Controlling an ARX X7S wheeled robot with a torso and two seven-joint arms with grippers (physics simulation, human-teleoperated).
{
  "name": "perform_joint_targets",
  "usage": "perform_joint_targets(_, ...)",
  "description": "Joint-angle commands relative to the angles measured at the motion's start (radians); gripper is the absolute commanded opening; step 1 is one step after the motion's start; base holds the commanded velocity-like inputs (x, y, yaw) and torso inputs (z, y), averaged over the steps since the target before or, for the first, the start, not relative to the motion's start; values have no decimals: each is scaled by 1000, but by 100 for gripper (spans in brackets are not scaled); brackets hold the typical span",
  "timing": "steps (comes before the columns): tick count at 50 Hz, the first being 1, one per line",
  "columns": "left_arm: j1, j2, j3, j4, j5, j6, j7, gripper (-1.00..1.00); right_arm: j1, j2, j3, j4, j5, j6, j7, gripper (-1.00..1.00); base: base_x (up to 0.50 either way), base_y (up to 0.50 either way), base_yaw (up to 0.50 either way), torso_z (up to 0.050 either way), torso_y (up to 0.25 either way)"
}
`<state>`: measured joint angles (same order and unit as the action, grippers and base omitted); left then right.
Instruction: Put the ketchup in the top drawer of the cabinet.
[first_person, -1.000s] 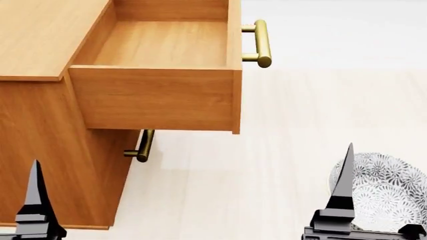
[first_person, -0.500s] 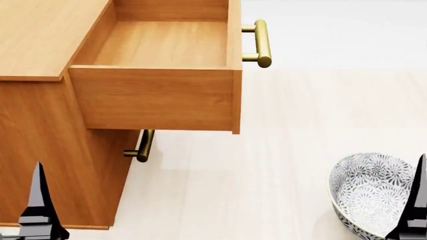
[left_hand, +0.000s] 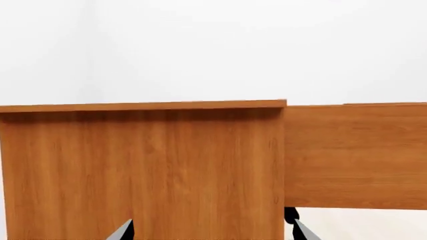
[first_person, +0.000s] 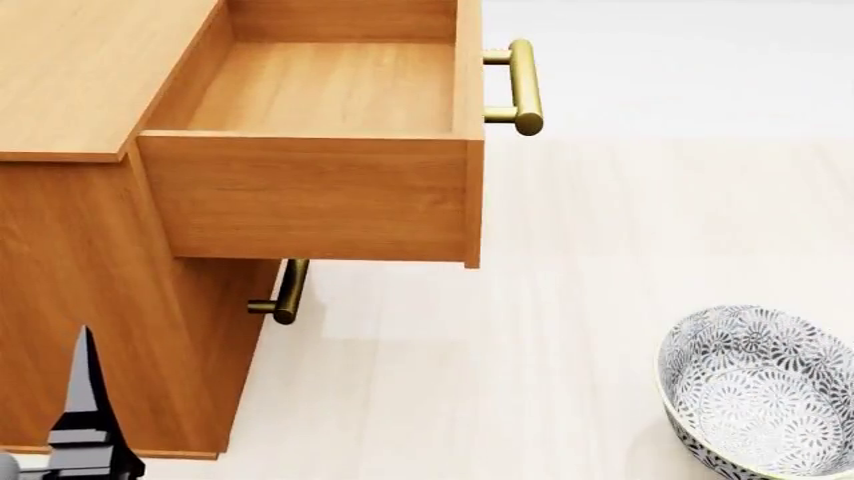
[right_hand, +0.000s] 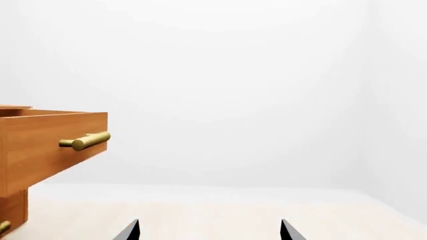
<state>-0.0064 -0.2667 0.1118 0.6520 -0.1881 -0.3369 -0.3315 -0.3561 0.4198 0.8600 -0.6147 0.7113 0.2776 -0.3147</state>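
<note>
Black fingertips of the left gripper (left_hand: 210, 231) stand well apart, grasping nothing, facing the side panel of the cabinet (left_hand: 143, 170). The right gripper (right_hand: 209, 231) is likewise spread and empty — its 2 tips point over pale floor. Pulled out, the top drawer (first_person: 314, 140) holds nothing on its wooden bottom; its brass handle (first_person: 525, 85) runs along its front. A patterned bowl (first_person: 761, 392) on the floor, well apart from the cabinet, is empty too. No view shows the ketchup.
</note>
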Motion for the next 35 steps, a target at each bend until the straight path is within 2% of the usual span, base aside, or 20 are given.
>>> perform_joint_targets(1, -9, -1, 10, -30, 1, 14, -6, 100, -121, -108, 113, 10, 13, -94, -94, 100, 0, 0, 0, 0, 0)
perform_joint_targets(11, -14, -6, 12, -40, -6, 17, -10, 100, -135, -168, 128, 69, -5, -146, -127, 100, 0, 0, 0, 0, 0)
perform_joint_targets(21, -16, -11, 15, -36, -11, 10, -18, 100, -111, -211, 59, 141, -93, -191, -153, 100, 0, 0, 0, 0, 0)
perform_joint_targets(35, -17, -15, 25, -40, -12, 11, -27, 100, -137, -301, 36, 278, -118, -317, -270, 100, 0, 0, 0, 0, 0)
